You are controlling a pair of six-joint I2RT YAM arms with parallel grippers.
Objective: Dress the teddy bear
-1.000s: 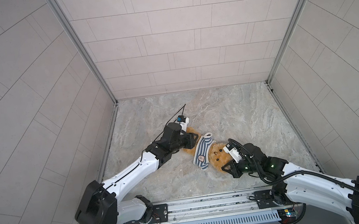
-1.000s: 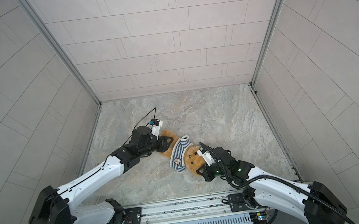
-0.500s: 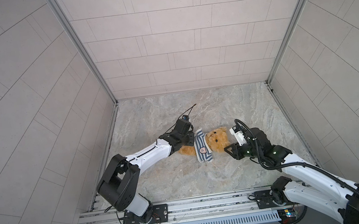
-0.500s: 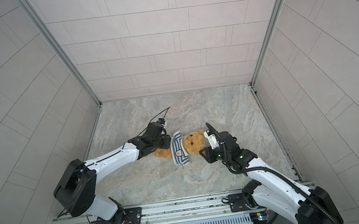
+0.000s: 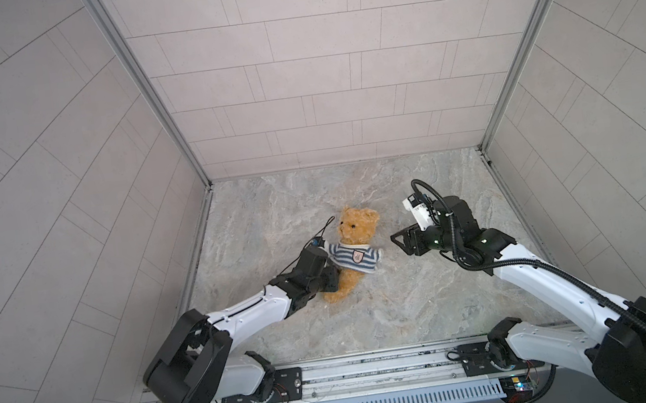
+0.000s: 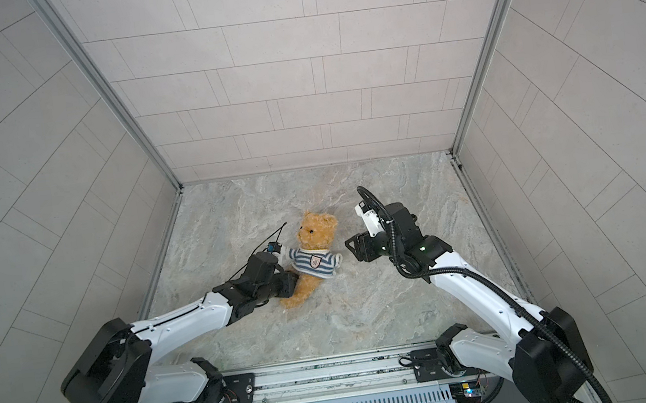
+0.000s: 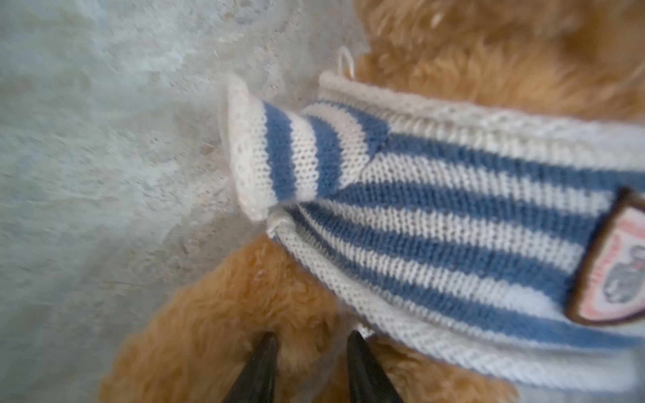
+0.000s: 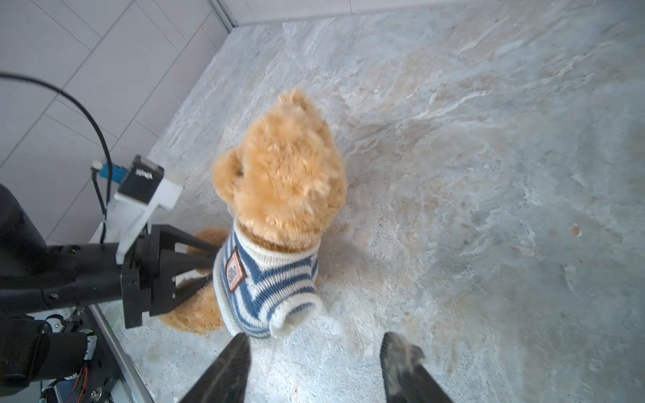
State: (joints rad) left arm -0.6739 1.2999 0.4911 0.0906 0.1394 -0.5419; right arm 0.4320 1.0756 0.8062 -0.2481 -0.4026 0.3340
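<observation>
Left fingers [image 7: 260,370] are narrow and pinch fur on the teddy bear's [image 5: 354,228] lower body, just under the shirt [image 7: 453,226] hem, so they hold the bear. Right fingers [image 8: 227,370] are spread wide with nothing between them, near the bear's far sleeve [image 8: 296,314] but clear of it. The bear sits upright on the counter [image 5: 409,305], left of centre, propped by the left arm, face visible in both top views. The striped shirt is over its head and down on the chest, badge [image 6: 315,260] showing. Both sleeves look flat and hollow, so the arms are probably not through them; the job reads as mostly done, with the sleeves left. Risks: the left hold is on loose fluff only, so a tug from the right side could slip it and topple the bear. If the right fingers close on the sleeve cuff alone, pulling may drag the shirt up toward the neck or stretch the knit rather than seat the arm. Fingertips could also snag the open knit. The left wrist view is blurred, so grip depth is unclear.
</observation>
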